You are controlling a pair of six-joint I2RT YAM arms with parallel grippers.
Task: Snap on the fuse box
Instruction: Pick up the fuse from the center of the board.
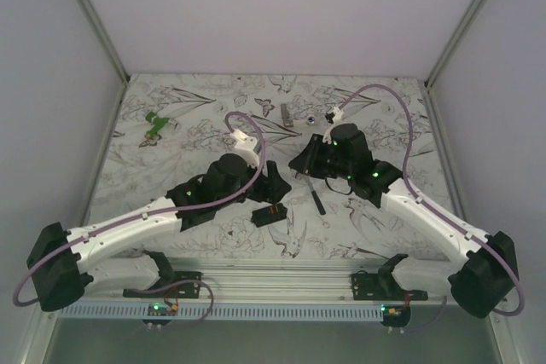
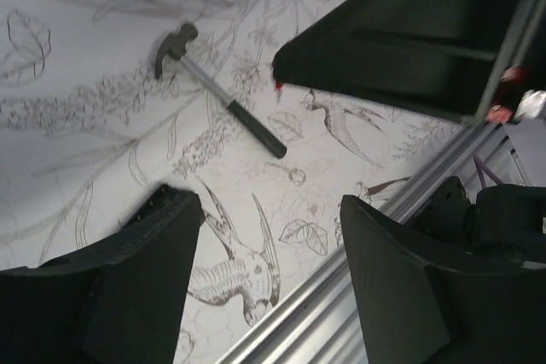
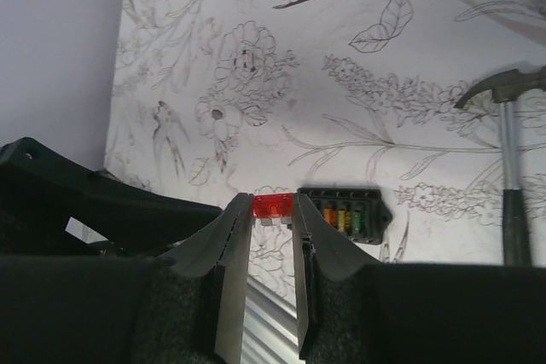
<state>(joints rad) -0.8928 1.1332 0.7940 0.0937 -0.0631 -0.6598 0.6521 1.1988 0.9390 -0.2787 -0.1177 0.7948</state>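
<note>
Right pincer point(image 3: 273, 213) clasps one red fuse point(image 3: 273, 205).

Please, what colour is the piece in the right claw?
The piece is red, clearest in the right wrist view.

1. The table cover point(image 1: 205, 108) is printed white, with fine grey line drawings of flowers, leaves, birds and butterflies.
2. The fuse box point(image 3: 341, 210) is moulded in black, and a row of orange, yellow and green inserts is shown in its face.
3. A small piece point(image 3: 273, 205) is coloured bright red.
4. The hammer point(image 2: 217, 100) is made up of a dark grey head, a silvery shaft and a black grip.
5. The left gripper point(image 2: 266, 206) and the right gripper point(image 3: 273, 210) are finished in matt black.
6. The left arm point(image 1: 128, 228) and the right arm point(image 1: 435, 219) are cased in white with black joints, and purple cables point(image 1: 409, 134) are run along them.
7. A small object point(image 1: 156, 125) is coloured bright green.
8. The walls point(image 1: 281, 6) are left a plain pale lilac-grey.
</note>
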